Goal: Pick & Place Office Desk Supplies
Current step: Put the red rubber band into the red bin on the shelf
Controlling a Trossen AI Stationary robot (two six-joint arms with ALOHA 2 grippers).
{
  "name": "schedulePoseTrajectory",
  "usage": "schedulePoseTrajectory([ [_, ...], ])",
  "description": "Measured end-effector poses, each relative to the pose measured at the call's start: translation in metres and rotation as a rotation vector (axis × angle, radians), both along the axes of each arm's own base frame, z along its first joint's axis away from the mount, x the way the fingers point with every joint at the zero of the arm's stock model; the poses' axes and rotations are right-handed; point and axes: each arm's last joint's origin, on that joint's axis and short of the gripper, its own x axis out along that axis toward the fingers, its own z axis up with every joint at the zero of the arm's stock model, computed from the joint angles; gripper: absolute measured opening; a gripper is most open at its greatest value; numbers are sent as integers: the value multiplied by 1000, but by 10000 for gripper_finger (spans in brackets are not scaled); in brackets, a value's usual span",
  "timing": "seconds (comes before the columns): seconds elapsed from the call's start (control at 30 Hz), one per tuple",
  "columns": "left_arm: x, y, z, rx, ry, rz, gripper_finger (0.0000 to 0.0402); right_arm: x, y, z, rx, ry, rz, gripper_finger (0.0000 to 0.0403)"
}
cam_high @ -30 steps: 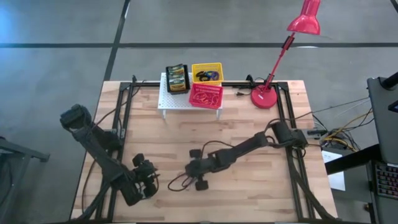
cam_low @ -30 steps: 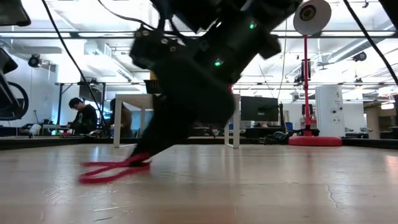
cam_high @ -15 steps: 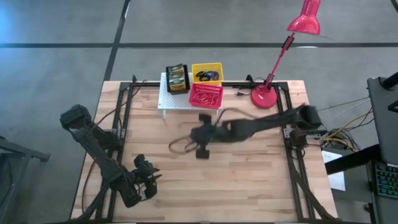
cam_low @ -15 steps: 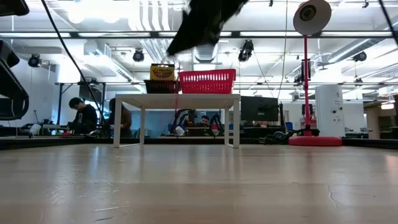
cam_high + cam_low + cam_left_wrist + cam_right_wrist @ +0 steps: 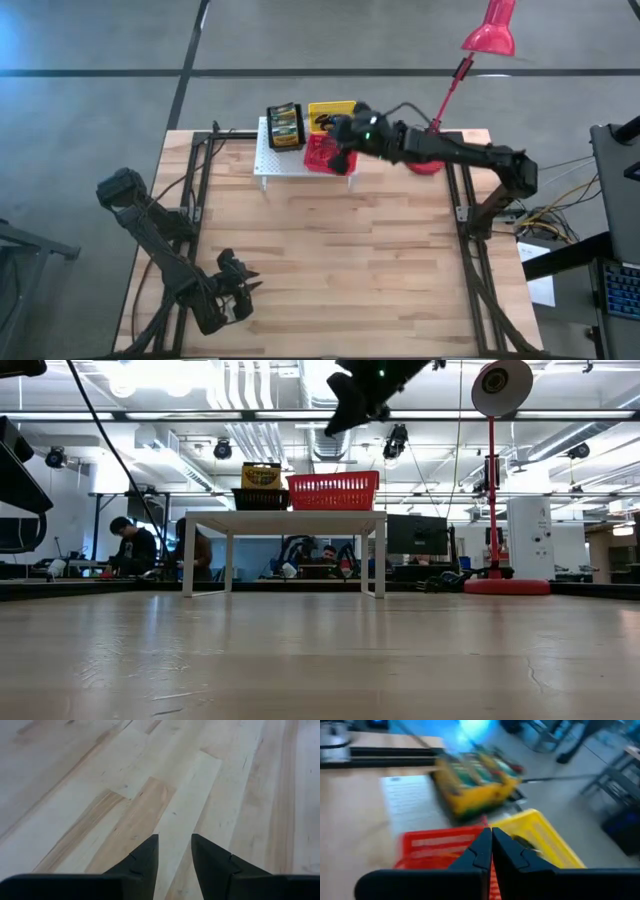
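**R pincer shut above the baskets on the rack; L arm parked at near table corner**

R arm reaches across the far side of the table w/ its pincer up over the white rack, roughly above where the yellow basket and the red basket meet. Fingers pressed tight together, no gap in the R wrist view. A thin red strip shows just below the fingertips there, a held elastic loop. In the low view the pincer hangs clear above the red basket, not touching it.

Task things: all but the held red loop on the rack at the far edge of the table. Crayon box stands in a black basket at the rack's left end; yellow basket is behind the red one, w/ dark bits inside – too small to tell what. Red basket sits at the rack's front edge, contents unclear.

L pincer is low over the near-left part of the table, well apart from the rack. Fingers narrowly parted, nothing between them, bare wood below.

Red desk lamp has its base on the far-right of the table, just beside the R arm. A person sits in the room beyond.
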Motion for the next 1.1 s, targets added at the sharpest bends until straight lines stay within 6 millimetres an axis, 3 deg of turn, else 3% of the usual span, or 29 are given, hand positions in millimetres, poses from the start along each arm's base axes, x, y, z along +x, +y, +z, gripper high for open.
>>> schedulePoseTrajectory([
  [0.23,0,0,0,5,2,-5,119,-11,-39,-9,103,-3,-55,8],
  [0.53,0,0,0,5,2,-5,120,-8,-31,-17,191,18,-14,8],
  [0.63,-1,1,-2,-8,6,-2,120,-11,-17,-7,190,3,17,8],
  [0.77,-2,1,-11,-88,-4,6,120,-10,20,-1,200,18,113,8],
  [0.93,-2,2,-21,-159,-33,1,120,-5,65,-22,203,234,239,8],
  [1.1,-1,1,-21,-175,-48,-5,120,5,87,-53,66,377,34,9],
])
